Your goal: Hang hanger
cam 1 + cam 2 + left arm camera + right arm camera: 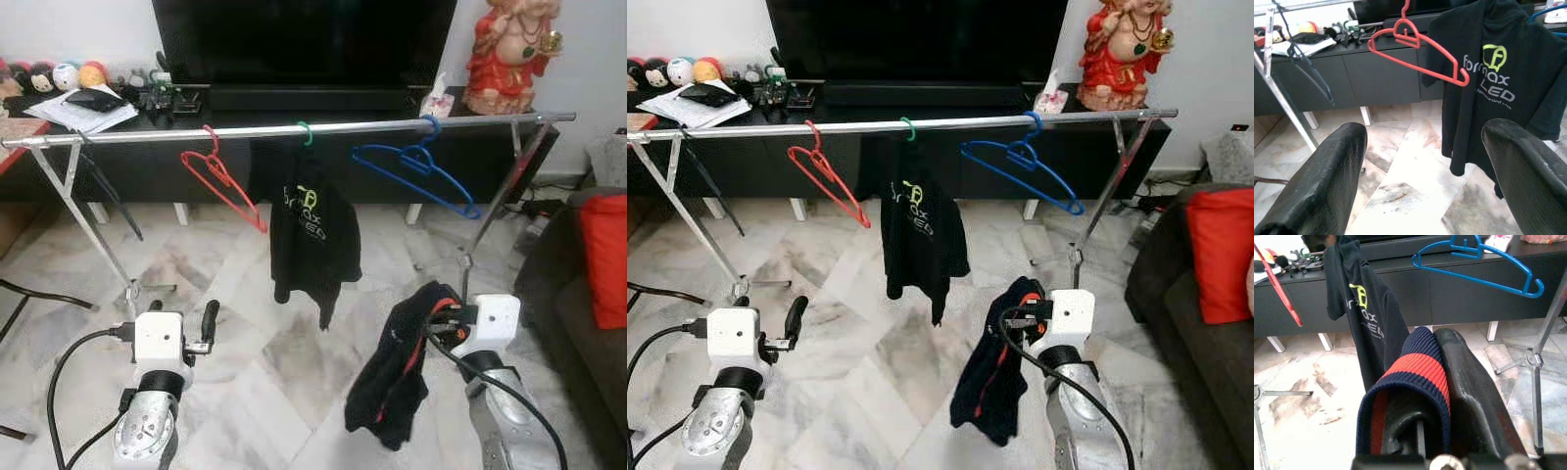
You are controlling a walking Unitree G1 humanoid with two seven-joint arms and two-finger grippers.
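**Q:** What is hanging on the clothes rail [147,134]?

**A:** Four hangers are hanging from it, counting a black one at the far left. A red hanger [223,182] is sitting toward the rail's left end, empty and tilted. A green hook [305,132] at the middle of the rail is carrying a black shirt [312,233] with a yellow-green logo. A blue hanger [416,168] is hanging empty toward the rail's right end.

**Q:** What is the robot doing in front of the rail?

**A:** The right gripper [1442,396] is being held up below the rail, under the blue hanger, and its fingers are clamping a dark garment [397,367] with red and navy ribbed trim; the cloth is draping down from the gripper toward the marble floor [265,362]. The left gripper [1425,186] is hovering below the rail's left part, its two black fingers standing wide apart and gripping nothing, pointing toward the red hanger and the black shirt.

**Q:** And behind the rail?

**A:** A black TV cabinet [196,162] is running along the wall, with a dark television [304,39] above it and a red statue [509,54] standing at the cabinet's right end. Papers [78,108] and small toys [59,75] are lying at its left end. To the right of the rail, a red cushion [602,259] is resting on a dark sofa [554,294].
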